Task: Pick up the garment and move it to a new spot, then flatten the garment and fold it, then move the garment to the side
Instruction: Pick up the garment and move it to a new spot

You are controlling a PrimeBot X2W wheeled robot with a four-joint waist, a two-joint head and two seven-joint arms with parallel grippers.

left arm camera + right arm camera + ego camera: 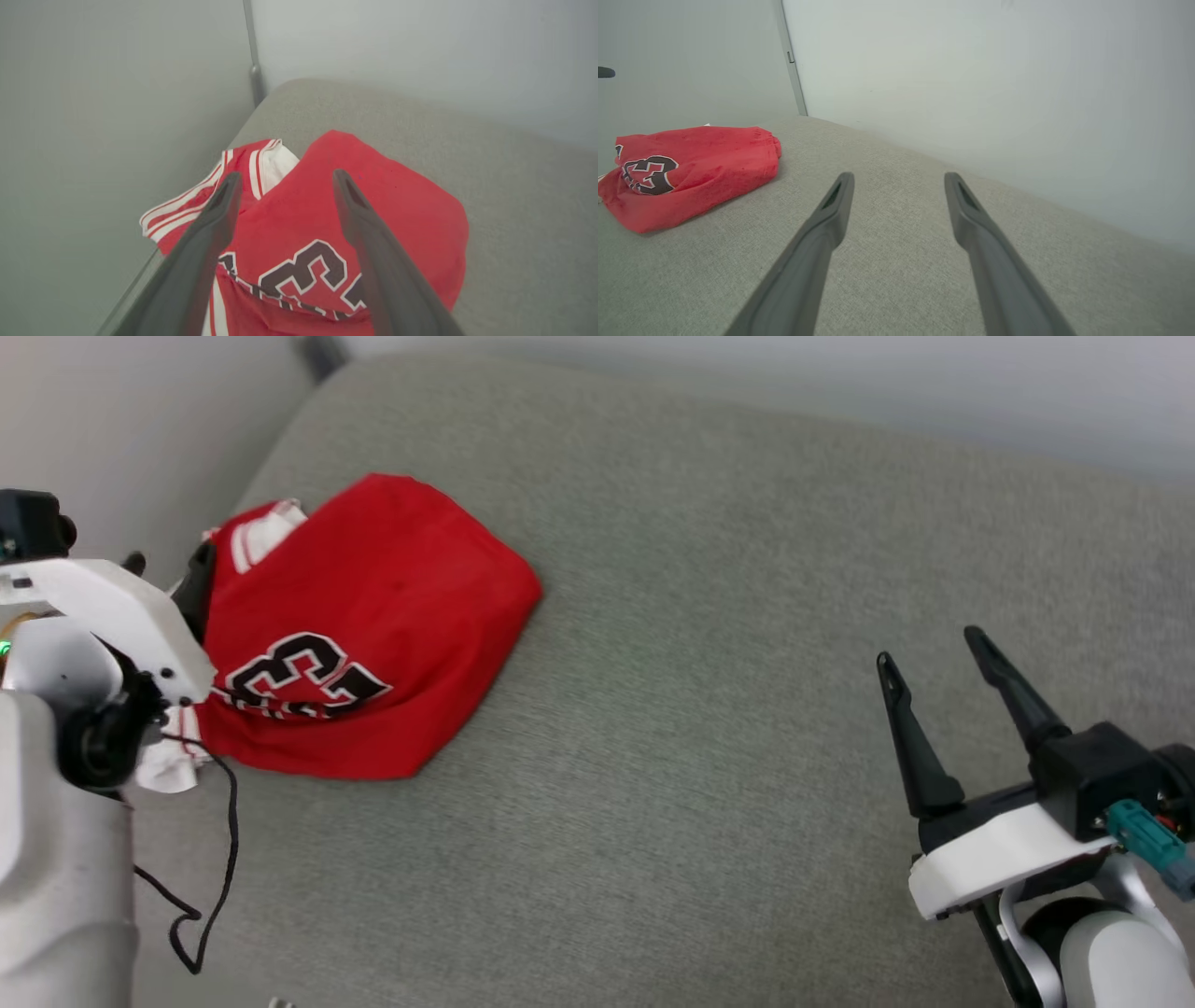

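Garment [373,616] lies in a loose, crumpled heap at the table's [700,709] left edge — fold and set-aside still to be done. Left tool [282,179] hovers over it, spread and empty; right tool [931,649] likewise — well apart.

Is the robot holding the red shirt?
Nothing is held. The left gripper is open over the shirt; the right gripper is open, well apart from it.

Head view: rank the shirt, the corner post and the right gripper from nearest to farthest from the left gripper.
1. Shirt, just beside the left gripper, far left.
2. Corner post, behind the shirt, top left.
3. Right gripper, across the cushion, lower right.
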